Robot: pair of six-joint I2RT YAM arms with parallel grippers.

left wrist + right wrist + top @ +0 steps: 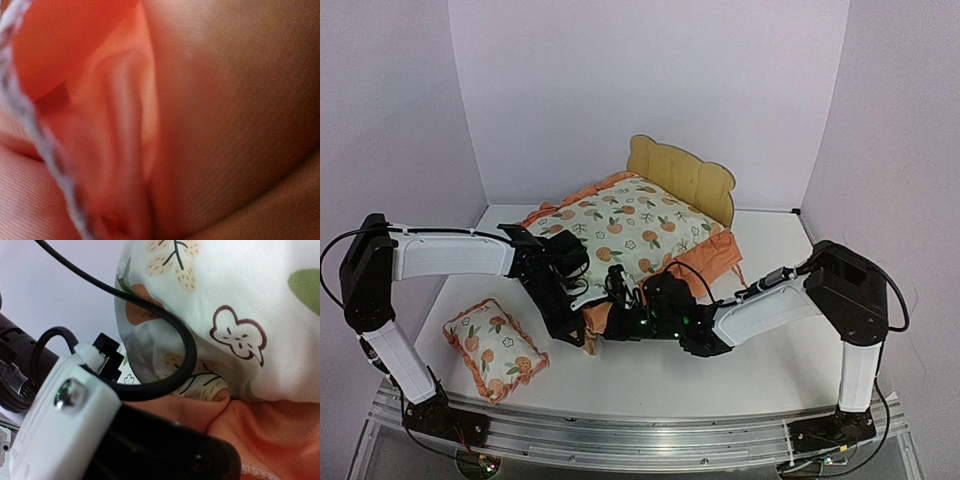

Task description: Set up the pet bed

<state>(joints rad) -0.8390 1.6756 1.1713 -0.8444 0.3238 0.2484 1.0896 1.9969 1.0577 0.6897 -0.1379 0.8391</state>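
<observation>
Pet bed [685, 175] at the back middle of the table [760, 360], headboard toward the far wall. Holds a fruit-print cushion [635, 225] with an orange ruffle, covering most of the frame and spilling over the near end. Small matching pillow [495, 348] lying apart on the table, near left. Left gripper [575, 328] and right gripper [618, 298] both closed tight, buried against the cushion's near ruffle; cannot tell whether fabric is pinched.

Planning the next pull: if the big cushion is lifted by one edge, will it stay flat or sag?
Probably sags: the cushion drapes over the bed. Its ruffle folds loosely, so likely floppy. Puffy, so probably light.
</observation>
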